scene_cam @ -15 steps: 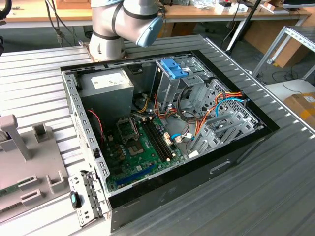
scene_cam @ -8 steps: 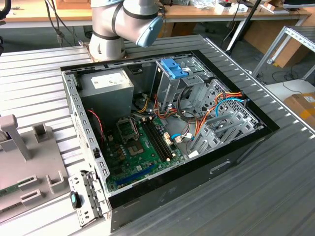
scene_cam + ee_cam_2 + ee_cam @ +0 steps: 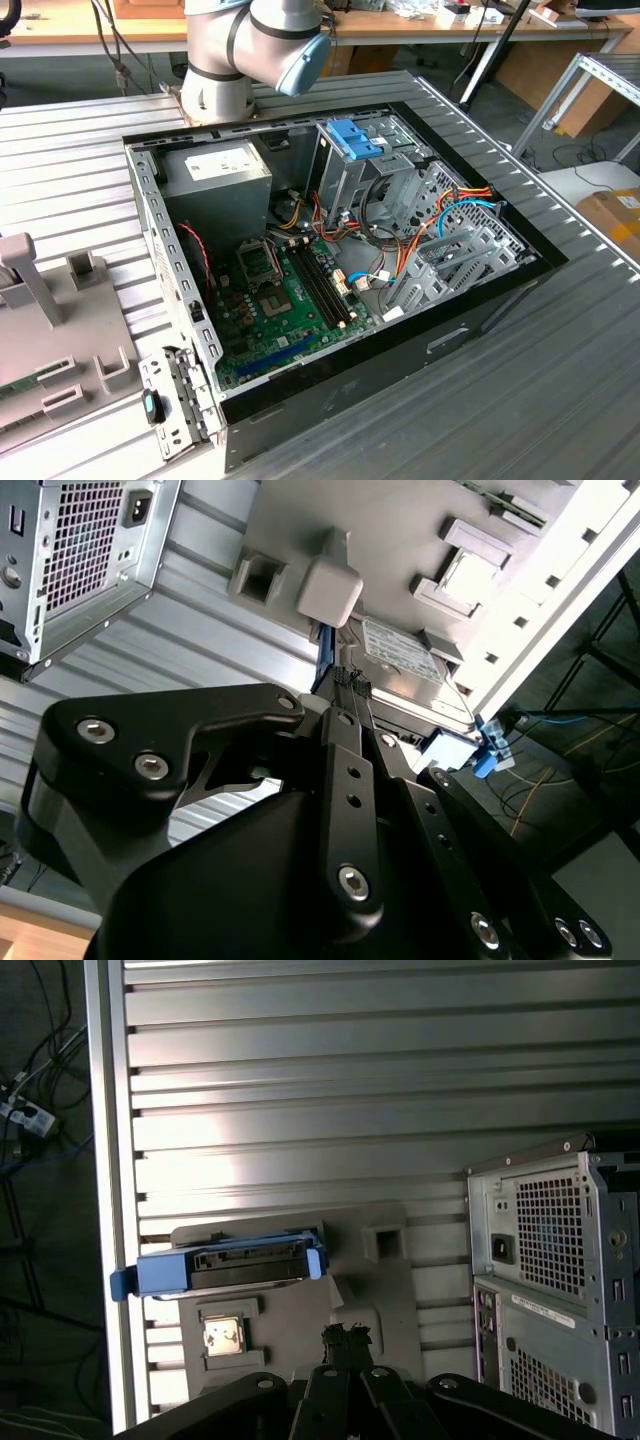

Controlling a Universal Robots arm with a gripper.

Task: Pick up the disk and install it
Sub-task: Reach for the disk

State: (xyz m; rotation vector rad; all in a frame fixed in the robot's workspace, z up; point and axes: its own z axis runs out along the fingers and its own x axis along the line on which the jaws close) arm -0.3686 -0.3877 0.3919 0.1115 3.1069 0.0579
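Claw [image 3: 345,1337]: fingertips together, nothing clamped between them; in the second wrist view the tips [image 3: 350,680] sit in front of the disk's near edge. I cannot tell whether they touch it.
Disk [image 3: 235,1268]: stands on its edge on a grey holder plate, blue rails along its sides, one blue tab sticking out past the plate's edge. In the second wrist view its white label [image 3: 400,652] faces sideways.
Holder plate [image 3: 385,1305]: rests on the surface, with raised blocks and pockets beside the disk.
Surface [image 3: 300,1080]: ribbed metal, carrying both plate and computer case.
Computer case [image 3: 550,1260]: just beside the plate, vented rear panel towards it.
Case interior, exterior view: side open, green circuit board [image 3: 285,320] on the floor, grey power supply box [image 3: 215,175] at the far corner, bare blue bracket [image 3: 352,137] on top of the drive cage.
Arm [image 3: 250,45]: base stands behind the case.
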